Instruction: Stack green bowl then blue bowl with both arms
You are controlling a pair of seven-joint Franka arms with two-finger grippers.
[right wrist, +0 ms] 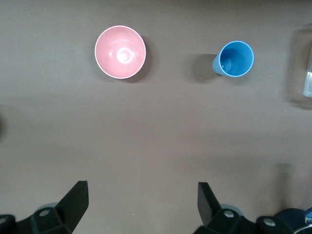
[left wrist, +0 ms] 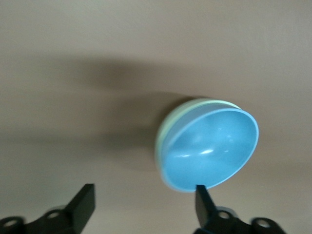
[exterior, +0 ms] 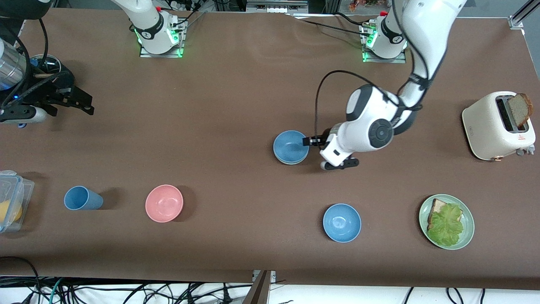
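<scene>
We see brown table (exterior: 236, 105) | right gripper (exterior: 80, 101) released, waiting over its end | one cup (exterior: 82, 198), pink bowl (exterior: 164, 203) | blue bowl (exterior: 290, 146) nested in green bowl (left wrist: 168, 127) mid-table, left gripper (exterior: 314, 140) released beside | second blue bowl (exterior: 341, 222) | one plate (exterior: 467, 219), toaster (exterior: 489, 126)

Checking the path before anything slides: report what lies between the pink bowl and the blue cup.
Nothing: only bare brown tabletop separates the pink bowl from the blue cup, apart from the cup's shadow. The right wrist view shows it best; the front view agrees.

Robotics lab — bolted arm bases (exterior: 160, 38), trailing cables (exterior: 126, 291).
</scene>
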